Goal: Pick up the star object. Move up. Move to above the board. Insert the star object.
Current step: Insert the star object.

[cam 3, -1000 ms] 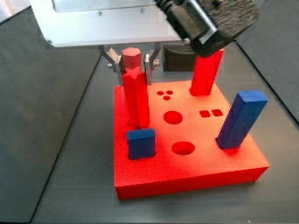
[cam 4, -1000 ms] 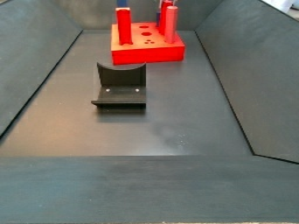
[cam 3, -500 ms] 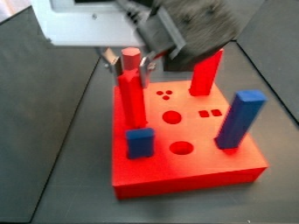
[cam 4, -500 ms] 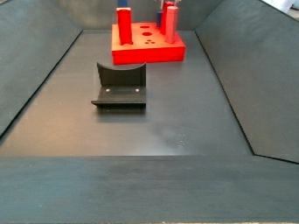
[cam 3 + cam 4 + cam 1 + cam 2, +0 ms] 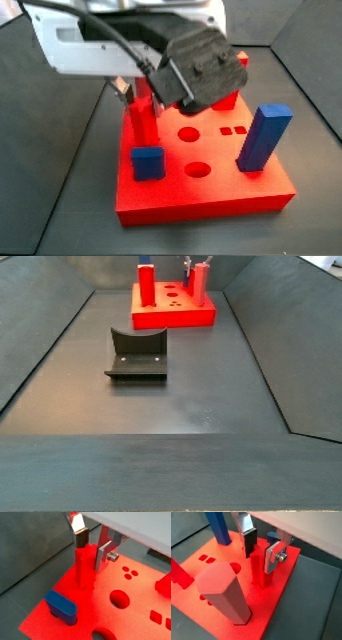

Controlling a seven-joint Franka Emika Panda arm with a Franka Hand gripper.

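Observation:
The star object [image 5: 83,569] is a slender ridged bright-red peg. It stands upright with its foot in the board [image 5: 137,587], a thick red slab with round and small square holes. In both wrist views my gripper [image 5: 91,556] has its silver fingers against the two sides of the peg's top [image 5: 258,564], shut on it. In a side view the dark hand housing hides part of the gripper, and the peg's top [image 5: 140,120] shows beside it. The board [image 5: 167,314] lies at the far end of the floor.
Other pegs stand in the board: a short blue block [image 5: 144,163], a tall blue peg [image 5: 263,138], a wider red peg [image 5: 227,98] and a pinkish hexagonal peg [image 5: 224,592]. The dark fixture [image 5: 136,353] stands mid-floor. Sloped grey walls enclose the floor.
The hand has come down over the board. Less of the star object shows above the slab in the side view. The fingers stay round its top.

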